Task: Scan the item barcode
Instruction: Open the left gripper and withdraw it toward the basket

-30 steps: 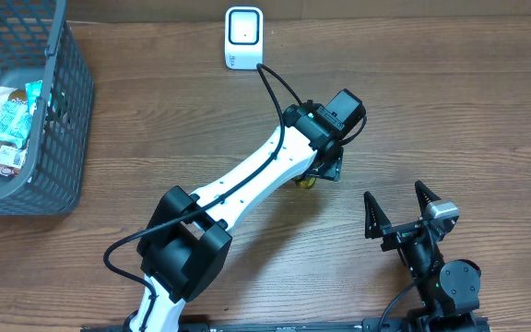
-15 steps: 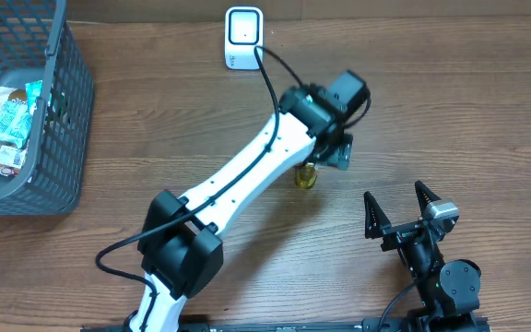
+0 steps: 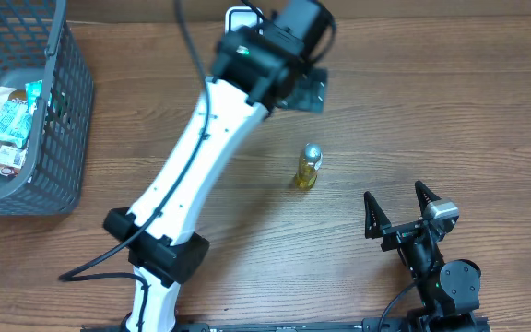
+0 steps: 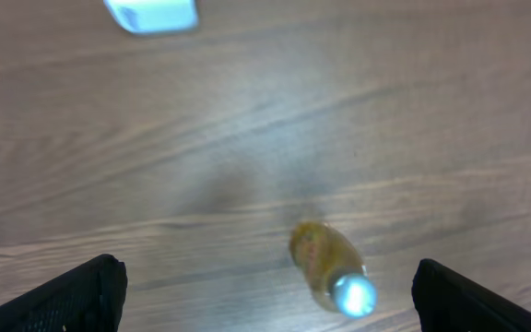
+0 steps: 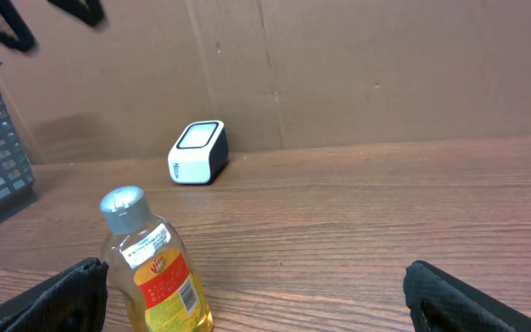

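A small bottle (image 3: 308, 167) of yellow liquid with a silver cap stands upright on the wooden table, free of both grippers. In the right wrist view the bottle (image 5: 155, 267) shows a red and yellow label with a barcode. My left gripper (image 3: 306, 90) hangs open above the table, back-left of the bottle. From the left wrist view the bottle (image 4: 330, 267) lies below, between the spread jaws of the left gripper (image 4: 265, 300). The white scanner (image 3: 241, 20) sits at the back edge, partly hidden by the left arm. My right gripper (image 3: 400, 207) rests open and empty, to the right of the bottle.
A dark mesh basket (image 3: 63, 111) at the far left holds several snack packets (image 3: 7, 124). A brown cardboard wall (image 5: 385, 65) backs the table behind the scanner (image 5: 198, 152). The left arm's white links stretch diagonally across the table's middle.
The left gripper opened and let go of the bottle, then rose and swung back-left toward the scanner. The bottle stays standing where it was set. The right arm has not moved.
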Tool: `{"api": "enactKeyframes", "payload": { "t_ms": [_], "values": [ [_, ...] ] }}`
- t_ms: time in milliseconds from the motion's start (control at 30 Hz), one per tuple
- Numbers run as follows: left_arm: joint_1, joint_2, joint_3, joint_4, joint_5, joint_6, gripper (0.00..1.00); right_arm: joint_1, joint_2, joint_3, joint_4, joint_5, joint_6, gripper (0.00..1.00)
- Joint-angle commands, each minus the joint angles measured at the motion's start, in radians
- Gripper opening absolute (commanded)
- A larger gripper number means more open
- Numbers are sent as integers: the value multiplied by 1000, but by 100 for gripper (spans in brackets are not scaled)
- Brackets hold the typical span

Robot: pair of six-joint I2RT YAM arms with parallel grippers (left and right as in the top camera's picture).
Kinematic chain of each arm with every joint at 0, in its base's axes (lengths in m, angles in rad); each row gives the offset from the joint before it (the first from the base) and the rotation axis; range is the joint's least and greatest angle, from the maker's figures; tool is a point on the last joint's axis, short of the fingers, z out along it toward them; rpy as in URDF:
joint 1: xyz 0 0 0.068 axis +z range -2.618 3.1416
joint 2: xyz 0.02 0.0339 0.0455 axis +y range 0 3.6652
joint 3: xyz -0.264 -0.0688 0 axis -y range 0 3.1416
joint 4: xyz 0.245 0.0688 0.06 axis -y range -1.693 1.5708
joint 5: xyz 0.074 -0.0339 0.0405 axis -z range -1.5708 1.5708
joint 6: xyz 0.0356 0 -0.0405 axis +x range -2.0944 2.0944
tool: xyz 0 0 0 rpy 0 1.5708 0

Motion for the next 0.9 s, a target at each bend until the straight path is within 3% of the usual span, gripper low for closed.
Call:
{"api": "enactKeyframes", "payload": {
  "t_ms": [0, 333, 533, 867],
  "values": [
    [60, 3, 111, -38, -20, 42, 100, -3, -12, -11, 3, 10, -3, 100],
    [277, 0, 330, -174, -11, 80, 100, -3, -12, -11, 3, 10, -3, 100],
    [399, -41, 344, -174, -20, 93, 100, -3, -12, -10, 3, 10, -3, 100],
    [665, -106, 344, -145, -168, 143, 99, -3, -12, -11, 3, 10, -3, 100]
  ]
}}
